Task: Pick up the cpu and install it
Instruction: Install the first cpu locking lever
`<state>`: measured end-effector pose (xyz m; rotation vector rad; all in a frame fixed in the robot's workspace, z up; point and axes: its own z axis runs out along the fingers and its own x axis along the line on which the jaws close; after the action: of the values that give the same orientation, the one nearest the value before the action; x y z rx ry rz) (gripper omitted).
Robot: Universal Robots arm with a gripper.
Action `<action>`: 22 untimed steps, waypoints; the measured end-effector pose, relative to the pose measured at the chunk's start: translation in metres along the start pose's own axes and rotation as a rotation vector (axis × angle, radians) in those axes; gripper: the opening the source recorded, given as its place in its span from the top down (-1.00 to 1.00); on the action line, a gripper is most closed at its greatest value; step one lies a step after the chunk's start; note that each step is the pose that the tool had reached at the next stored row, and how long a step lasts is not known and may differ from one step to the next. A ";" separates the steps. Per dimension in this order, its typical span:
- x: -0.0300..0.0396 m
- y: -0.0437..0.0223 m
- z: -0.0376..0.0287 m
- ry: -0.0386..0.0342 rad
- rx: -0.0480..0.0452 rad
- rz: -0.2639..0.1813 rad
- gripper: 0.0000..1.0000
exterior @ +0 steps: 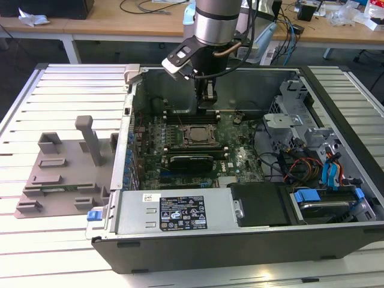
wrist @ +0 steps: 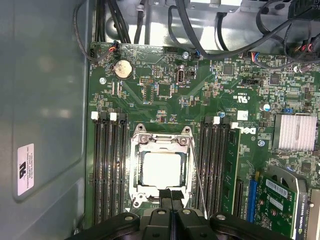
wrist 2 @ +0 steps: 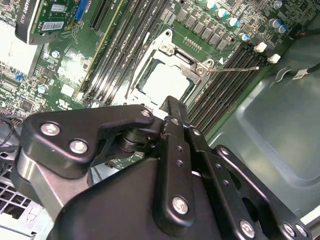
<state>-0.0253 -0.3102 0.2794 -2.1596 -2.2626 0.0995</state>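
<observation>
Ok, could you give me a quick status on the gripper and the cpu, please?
Gripper shut, empty, above socket edge. Cpu seated in the socket, frame open. Nothing on top of it.

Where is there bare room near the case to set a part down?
Bare slatted table beyond the grey fixture, and more in front of it, on the exterior view's left. Inside the case it is crowded: the end effector by the cpu, cables on the exterior view's right.
</observation>
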 end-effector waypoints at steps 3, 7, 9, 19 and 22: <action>0.0000 0.0000 -0.0001 -0.0010 -0.0005 -0.015 0.79; 0.0000 0.0000 0.0000 -0.0033 -0.0021 -0.061 0.79; 0.0000 0.0000 0.0000 -0.0053 -0.0034 -0.097 0.79; 0.0000 0.0002 0.0000 -0.0116 -0.0075 -0.213 0.79; 0.0000 0.0002 0.0000 -0.0135 -0.0087 -0.248 0.79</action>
<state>-0.0251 -0.3102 0.2794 -1.8675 -2.5189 0.1014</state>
